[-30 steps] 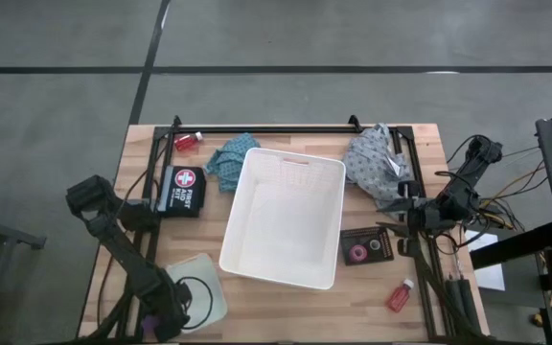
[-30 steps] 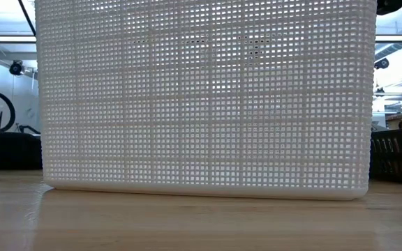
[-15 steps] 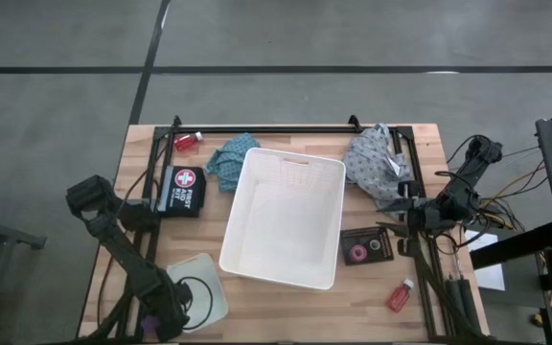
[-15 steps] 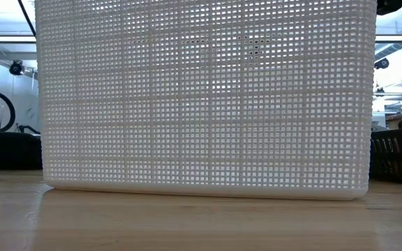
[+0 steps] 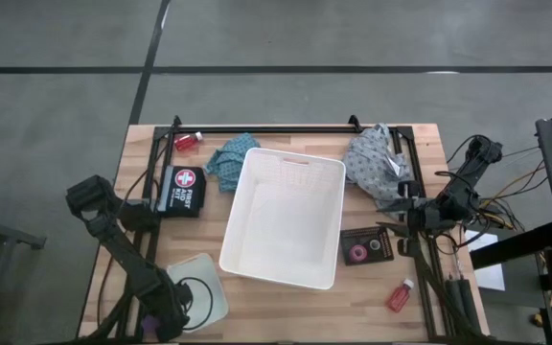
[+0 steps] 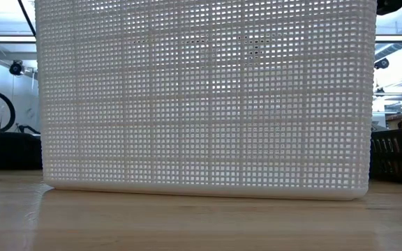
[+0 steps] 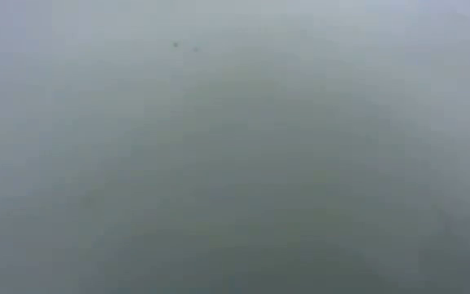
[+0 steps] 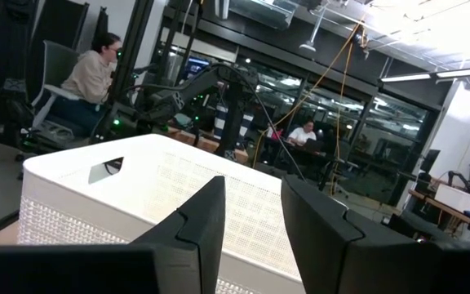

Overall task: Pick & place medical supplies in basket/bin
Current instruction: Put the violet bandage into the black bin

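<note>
The large white basket [image 5: 281,218] stands mid-table and fills the low view [image 6: 204,97]. One red bottle [image 5: 188,141] lies at the far left and another [image 5: 400,294] at the near right. A teal cloth [image 5: 226,159] lies bunched against the basket's far left corner. A grey cloth [image 5: 376,163] lies at its far right. A pink roll [image 5: 357,253] sits on a flat black tray. My right gripper [image 5: 394,213] [image 8: 253,184] hovers open by the basket's right side, holding nothing. My left gripper [image 5: 175,305] is down at the small translucent tray [image 5: 207,276]; its wrist view shows only grey.
A black first-aid pouch [image 5: 182,190] lies left of the basket. A black frame rail [image 5: 266,127] runs along the table's far edge. A black cable loop [image 5: 195,292] lies over the small tray. People sit in the room beyond [image 8: 92,73].
</note>
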Controlling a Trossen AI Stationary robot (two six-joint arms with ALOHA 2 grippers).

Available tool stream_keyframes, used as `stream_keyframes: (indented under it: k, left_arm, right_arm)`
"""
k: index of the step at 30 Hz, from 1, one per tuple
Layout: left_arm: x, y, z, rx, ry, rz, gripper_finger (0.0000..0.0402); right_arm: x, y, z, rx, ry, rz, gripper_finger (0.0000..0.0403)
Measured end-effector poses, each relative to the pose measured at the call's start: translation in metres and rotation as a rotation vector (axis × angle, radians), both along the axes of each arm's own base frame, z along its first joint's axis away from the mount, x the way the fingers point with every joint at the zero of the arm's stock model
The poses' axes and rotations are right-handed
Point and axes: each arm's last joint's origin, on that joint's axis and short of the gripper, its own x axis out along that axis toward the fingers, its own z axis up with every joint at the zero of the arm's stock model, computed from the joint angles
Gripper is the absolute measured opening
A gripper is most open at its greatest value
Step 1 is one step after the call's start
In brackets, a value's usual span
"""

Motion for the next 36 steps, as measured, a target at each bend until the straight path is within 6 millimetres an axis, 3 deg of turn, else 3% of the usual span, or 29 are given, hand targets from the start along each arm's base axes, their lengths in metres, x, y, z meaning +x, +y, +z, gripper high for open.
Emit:
stream_keyframes:
  k: [36]
  left_arm:
    - [0.0006,-0.0007,0.0003,-0.008,-0.004,0.003,0.0387]
  right_arm:
    - [0.0000,0.0000,0.0000,0.000,0.000,-0.001,0.0125]
